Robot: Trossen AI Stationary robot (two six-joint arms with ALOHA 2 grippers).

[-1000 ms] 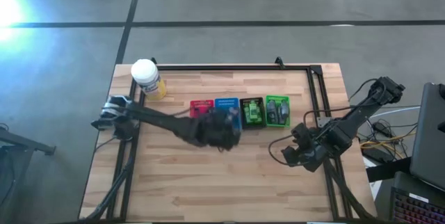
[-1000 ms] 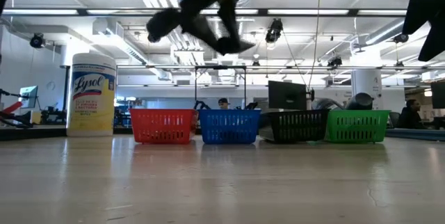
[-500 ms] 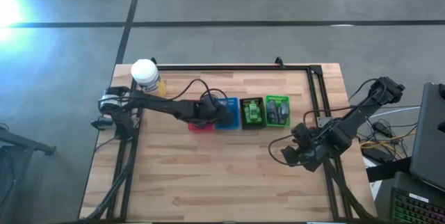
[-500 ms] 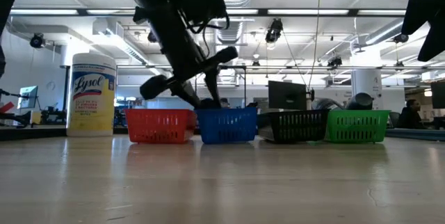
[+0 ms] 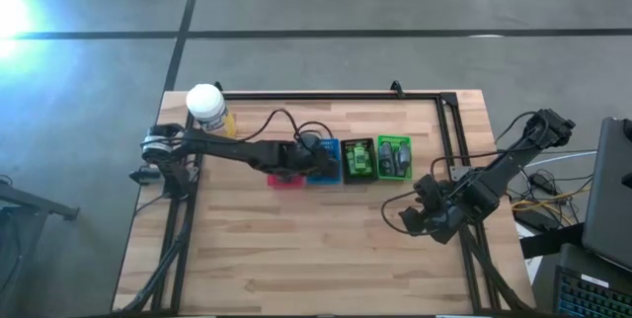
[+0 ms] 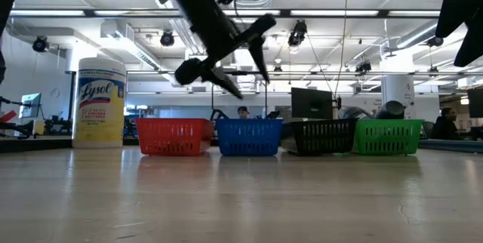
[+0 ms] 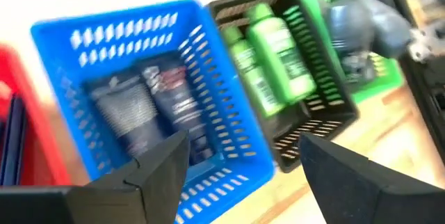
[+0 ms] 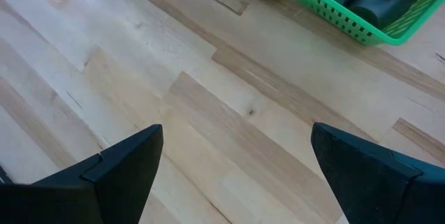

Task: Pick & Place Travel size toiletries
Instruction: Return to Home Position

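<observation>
My left gripper (image 7: 243, 156) hangs above the blue basket (image 7: 104, 33), fingers spread, empty; the shaving cream tubes (image 7: 149, 113) lie inside. I'd lift clear of its rim, then swing home. Right gripper (image 8: 236, 147) waits above the tabletop (image 8: 208, 78), spread, empty.

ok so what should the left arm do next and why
Probably draw the left claw back toward its own side of the table: it hangs open and empty above the blue basket, and the toiletries in view already lie in baskets.
</observation>
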